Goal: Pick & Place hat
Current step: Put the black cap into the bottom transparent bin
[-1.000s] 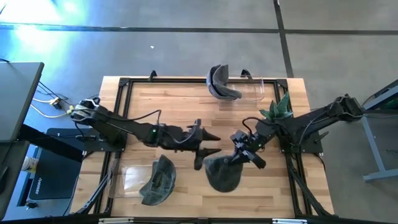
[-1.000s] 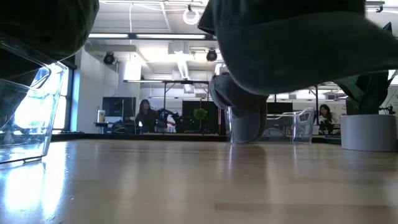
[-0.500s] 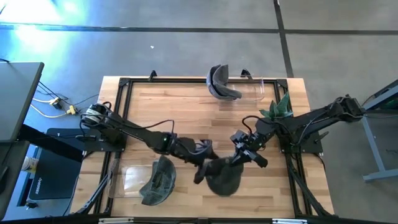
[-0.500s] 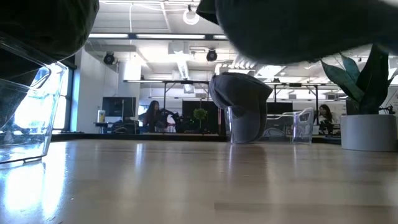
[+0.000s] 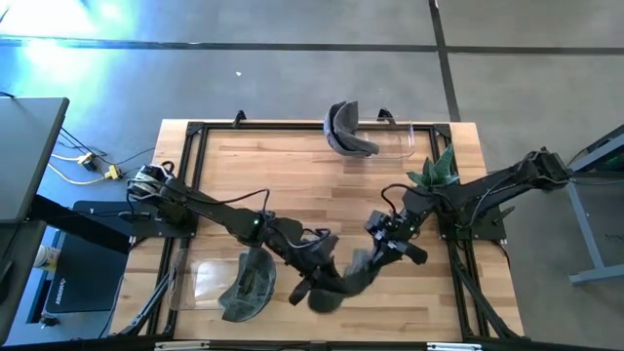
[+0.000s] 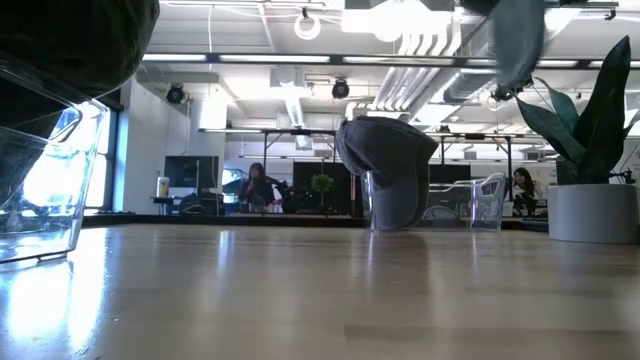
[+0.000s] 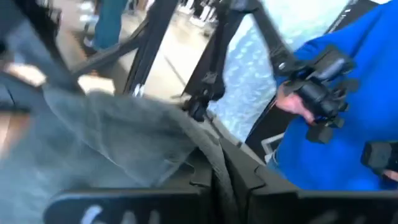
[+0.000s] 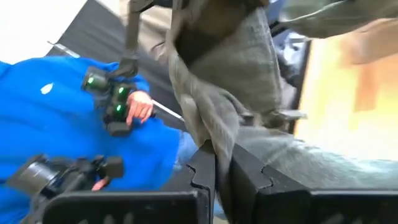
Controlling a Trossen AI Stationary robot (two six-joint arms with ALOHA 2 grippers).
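Observation:
A dark grey hat point(image 5: 347, 280) hangs between my two grippers above the table's near middle, and a strip of it point(image 6: 517, 40) shows at the top of the low view. My left gripper point(image 5: 320, 283) is shut on its left side and my right gripper point(image 5: 377, 257) on its right side. A second hat point(image 5: 250, 283) lies on a clear holder point(image 5: 210, 281) at the near left. A third hat point(image 5: 343, 131) sits on a clear stand point(image 5: 395, 141) at the far edge. My left gripper pinches a fold of the hat's grey cloth point(image 7: 214, 163) between its two fingers, coming roughly level from the table's left. The cloth spreads away past the fingers, clear of the table. My right gripper pinches the hat's cloth edge point(image 8: 219, 146) between its two fingers, coming level from the table's right. The cloth runs on beyond the fingers in slack folds, lifted off the table.
A potted plant point(image 5: 436, 171) stands at the right edge beside my right arm. A person in a blue top point(image 7: 348, 124) holding hand controllers point(image 8: 115, 102) stands beyond the table's near side. Bare wood point(image 5: 283, 171) lies across the table's middle.
My left gripper has swung toward the near edge and the hat, turned, and shut on its left side. The hat, which hung round below my right gripper, is now drawn out between both grippers and has risen almost out of the low view.

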